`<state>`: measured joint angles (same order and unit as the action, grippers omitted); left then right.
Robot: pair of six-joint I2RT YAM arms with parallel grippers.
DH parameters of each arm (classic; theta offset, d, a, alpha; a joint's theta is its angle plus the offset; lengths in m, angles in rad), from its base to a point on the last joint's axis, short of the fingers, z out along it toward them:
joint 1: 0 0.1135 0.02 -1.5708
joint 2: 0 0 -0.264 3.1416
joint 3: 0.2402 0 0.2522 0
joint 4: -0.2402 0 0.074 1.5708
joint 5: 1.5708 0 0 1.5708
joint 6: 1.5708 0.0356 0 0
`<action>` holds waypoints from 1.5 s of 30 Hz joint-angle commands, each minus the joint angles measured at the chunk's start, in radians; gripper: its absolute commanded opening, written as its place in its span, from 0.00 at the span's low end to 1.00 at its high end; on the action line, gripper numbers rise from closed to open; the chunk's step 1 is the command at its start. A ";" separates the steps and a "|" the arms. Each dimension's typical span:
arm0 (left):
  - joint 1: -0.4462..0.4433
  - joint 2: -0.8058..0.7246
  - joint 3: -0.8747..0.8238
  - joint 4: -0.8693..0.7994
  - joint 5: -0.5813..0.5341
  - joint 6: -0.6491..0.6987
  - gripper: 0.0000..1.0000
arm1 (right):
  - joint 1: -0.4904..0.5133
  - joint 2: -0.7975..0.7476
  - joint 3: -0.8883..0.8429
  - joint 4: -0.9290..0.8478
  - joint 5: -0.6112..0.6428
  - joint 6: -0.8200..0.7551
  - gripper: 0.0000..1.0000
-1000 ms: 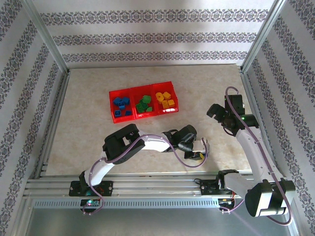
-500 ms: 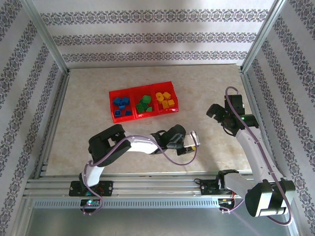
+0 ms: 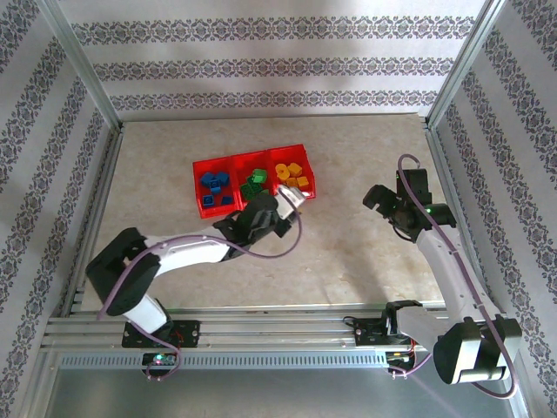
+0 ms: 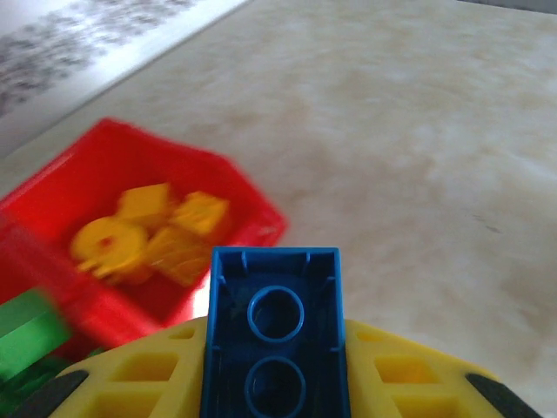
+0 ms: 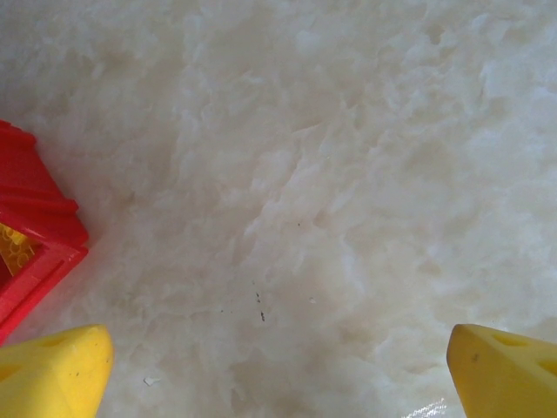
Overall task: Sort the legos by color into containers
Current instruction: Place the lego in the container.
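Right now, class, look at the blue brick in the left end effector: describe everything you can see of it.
The blue brick is smooth, glossy plastic, rectangular, its hollow underside facing the left wrist camera: two round tubes in a row, thin ribs inside the far wall. The left end effector is shut on it, a yellow finger pressing each long side. It is held near the red tray, beside the compartment of yellow pieces.
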<state>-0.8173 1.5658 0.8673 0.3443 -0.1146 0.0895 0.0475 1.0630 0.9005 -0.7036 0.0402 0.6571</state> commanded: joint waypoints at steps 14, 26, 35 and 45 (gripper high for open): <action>0.303 -0.231 -0.030 -0.402 -0.182 -0.371 0.20 | 0.034 -0.008 -0.028 0.037 -0.027 0.029 0.98; 0.439 -0.078 0.036 -0.399 -0.097 -0.458 0.20 | 0.063 0.009 -0.017 0.039 -0.011 0.036 0.98; 0.473 0.051 0.105 -0.383 -0.077 -0.489 0.21 | 0.065 0.006 -0.018 0.039 0.000 0.039 0.98; 0.473 0.114 0.126 -0.382 -0.076 -0.504 0.26 | 0.066 0.023 -0.008 0.039 0.001 0.035 0.98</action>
<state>-0.3569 1.6749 0.9695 -0.0311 -0.1875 -0.3946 0.1028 1.0832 0.8745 -0.6754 0.0177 0.6827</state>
